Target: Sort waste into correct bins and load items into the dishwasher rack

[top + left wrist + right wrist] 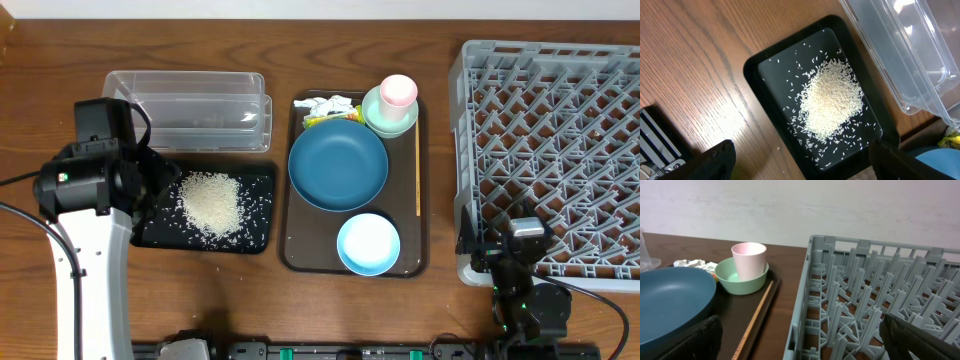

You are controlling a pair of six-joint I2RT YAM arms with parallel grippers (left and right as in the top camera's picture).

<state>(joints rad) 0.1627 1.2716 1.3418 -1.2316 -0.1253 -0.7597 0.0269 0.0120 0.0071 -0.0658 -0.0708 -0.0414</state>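
While rice [210,200] sits, table [300,310] (wood) meets wall [790,205].

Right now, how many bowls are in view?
3, all on the brown tray: the dark-blue bowl in the middle, the light-blue bowl at the near end, the mint-green bowl at the far end, holding the pink cup. None seems hidden.

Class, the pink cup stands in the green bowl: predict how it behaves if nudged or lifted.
The pink cup looks like plastic, so it is probably light and stiff. It stands upright, taller than the mint-green bowl around it, so a push near its rim may tip it. A low push would likely shift the bowl too.
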